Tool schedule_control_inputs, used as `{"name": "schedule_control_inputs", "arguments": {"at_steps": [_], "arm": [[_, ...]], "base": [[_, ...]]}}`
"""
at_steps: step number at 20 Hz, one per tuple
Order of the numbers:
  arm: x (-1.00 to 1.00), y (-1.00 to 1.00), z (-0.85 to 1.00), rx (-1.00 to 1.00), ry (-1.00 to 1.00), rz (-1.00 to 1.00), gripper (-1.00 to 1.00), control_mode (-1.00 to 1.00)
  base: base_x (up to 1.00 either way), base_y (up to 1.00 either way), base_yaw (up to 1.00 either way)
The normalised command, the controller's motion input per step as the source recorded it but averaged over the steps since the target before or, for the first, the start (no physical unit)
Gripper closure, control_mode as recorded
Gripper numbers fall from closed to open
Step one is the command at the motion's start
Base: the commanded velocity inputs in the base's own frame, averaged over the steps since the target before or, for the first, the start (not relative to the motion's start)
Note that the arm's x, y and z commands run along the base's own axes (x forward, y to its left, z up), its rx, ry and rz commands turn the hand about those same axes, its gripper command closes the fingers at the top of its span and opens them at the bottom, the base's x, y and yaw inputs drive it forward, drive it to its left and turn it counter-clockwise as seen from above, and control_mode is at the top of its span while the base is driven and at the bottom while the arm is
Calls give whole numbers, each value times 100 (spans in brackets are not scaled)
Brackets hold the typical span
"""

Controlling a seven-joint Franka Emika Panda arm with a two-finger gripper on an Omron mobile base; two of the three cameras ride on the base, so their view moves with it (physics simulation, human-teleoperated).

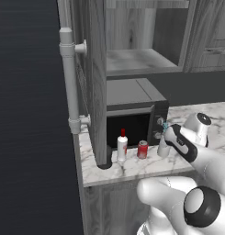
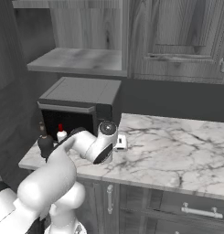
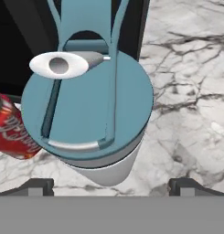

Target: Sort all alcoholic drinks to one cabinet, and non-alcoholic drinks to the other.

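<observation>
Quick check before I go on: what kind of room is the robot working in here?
It looks like a kitchen, a rendered one. A marble counter carries a black microwave, grey wood wall cabinets hang above with an open shelf, and drawers sit below the worktop.

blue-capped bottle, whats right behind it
Behind the blue-capped bottle stands the microwave, its dark front close by. The red can sits beside it. The marble counter under the bottle is bare.

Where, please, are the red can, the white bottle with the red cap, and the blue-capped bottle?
red can [image 1: 142,149], left base view, on its side wall.
white bottle [image 1: 122,148], left base view, on its label.
blue-capped bottle [image 3: 90,109], hand view, on its cap's flat top.
</observation>
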Motion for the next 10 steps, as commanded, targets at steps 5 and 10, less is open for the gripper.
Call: {"name": "schedule_control_inputs", "arguments": {"at_steps": [5, 10], "arm": [[5, 0, -16, 1, -10, 2, -100, -100], [2, 0, -13, 0, -13, 3, -100, -100]], "base": [[0, 0, 0], [0, 0, 0]]}}
